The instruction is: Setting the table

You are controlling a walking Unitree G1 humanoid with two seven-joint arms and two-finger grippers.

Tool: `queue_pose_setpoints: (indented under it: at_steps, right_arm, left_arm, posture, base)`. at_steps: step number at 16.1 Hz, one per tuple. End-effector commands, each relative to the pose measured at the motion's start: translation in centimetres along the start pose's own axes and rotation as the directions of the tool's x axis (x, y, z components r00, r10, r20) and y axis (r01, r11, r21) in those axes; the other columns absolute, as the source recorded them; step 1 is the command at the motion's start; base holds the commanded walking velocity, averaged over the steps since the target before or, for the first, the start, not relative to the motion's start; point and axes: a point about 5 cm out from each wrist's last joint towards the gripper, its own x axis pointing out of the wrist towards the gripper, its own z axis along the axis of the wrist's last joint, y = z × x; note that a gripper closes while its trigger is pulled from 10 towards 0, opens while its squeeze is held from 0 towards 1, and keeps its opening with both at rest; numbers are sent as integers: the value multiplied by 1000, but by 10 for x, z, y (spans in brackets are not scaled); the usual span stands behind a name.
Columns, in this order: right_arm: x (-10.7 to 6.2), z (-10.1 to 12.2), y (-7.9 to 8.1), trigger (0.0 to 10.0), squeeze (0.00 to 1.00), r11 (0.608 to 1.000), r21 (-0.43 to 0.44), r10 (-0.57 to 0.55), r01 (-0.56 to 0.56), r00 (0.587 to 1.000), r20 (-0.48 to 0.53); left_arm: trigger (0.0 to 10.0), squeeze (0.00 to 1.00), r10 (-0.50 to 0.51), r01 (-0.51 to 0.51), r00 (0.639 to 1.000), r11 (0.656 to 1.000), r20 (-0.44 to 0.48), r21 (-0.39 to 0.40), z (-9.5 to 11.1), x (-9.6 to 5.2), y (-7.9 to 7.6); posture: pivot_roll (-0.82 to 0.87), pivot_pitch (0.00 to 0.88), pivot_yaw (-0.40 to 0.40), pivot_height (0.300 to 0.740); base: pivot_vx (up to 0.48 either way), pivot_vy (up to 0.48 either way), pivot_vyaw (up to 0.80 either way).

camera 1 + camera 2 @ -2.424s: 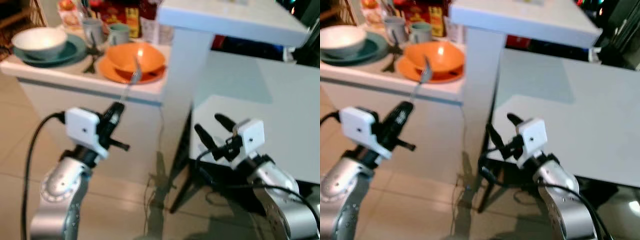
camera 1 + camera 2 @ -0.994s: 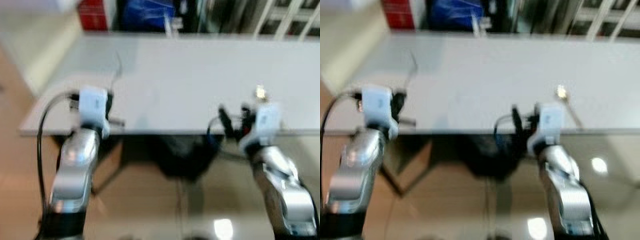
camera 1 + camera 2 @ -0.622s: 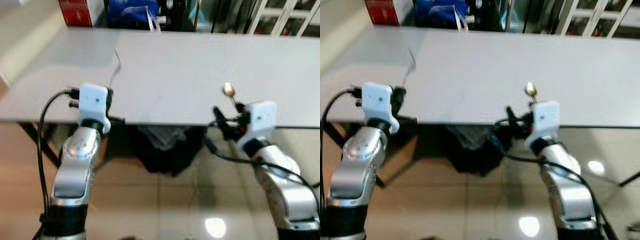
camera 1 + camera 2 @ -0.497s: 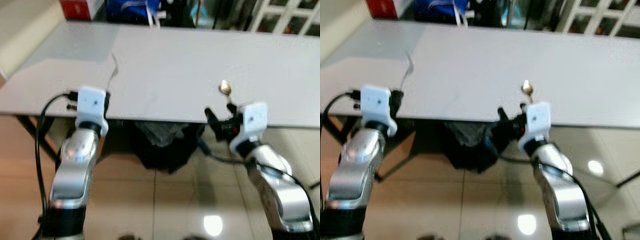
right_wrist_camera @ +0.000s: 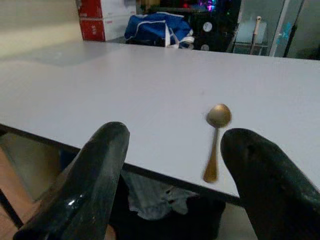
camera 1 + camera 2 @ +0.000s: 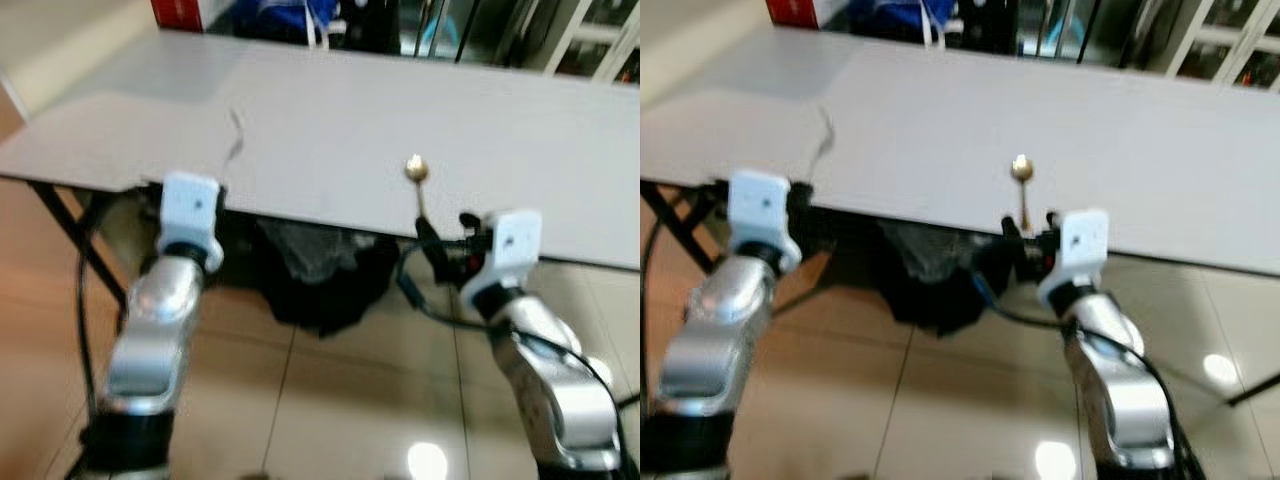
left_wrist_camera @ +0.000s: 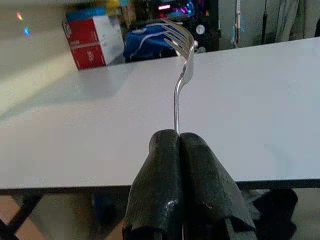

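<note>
Left tool (image 7: pixel 178 145) clenches a fork (image 7: pixel 181 60) over the table (image 6: pixel 320 130); right tool (image 5: pixel 175 165) gapes before the spoon (image 5: pixel 215 140).

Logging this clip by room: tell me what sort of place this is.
Probably a dining or utility corner of a home: a long plain white table on a glossy tiled floor, a gold spoon near its edge, a fork in the left gripper, and a red box behind.

The counter with the bowls and cups, seen at the upper left 2.4 s ago, has gone out of view as I turned towards the wide white table (image 6: pixel 330 120). A gold spoon (image 6: pixel 416 178), unseen then, has come into the frame's middle, just above the right gripper (image 6: pixel 445 247).
</note>
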Motion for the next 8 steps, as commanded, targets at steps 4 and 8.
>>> queue_pose_setpoints:
  at_steps: [4, 8]
  right_arm:
    - [-1, -7, 5, 10000, 0, 999, 36, -15, 17, 999, -44]
    - [0, -7, 9, 10000, 0, 999, 45, -4, 6, 999, -35]
  left_arm:
    - [10000, 0, -46, 46, 999, 999, 19, 12, 4, 1, -7]
    - [10000, 0, -43, 43, 999, 998, 11, 39, 3, 0, 1]
  posture:
    - [-29, 22, 38, 740]
    - [-22, 19, 41, 740]
  base:
    - [275, 0, 0]
    - [480, 0, 0]
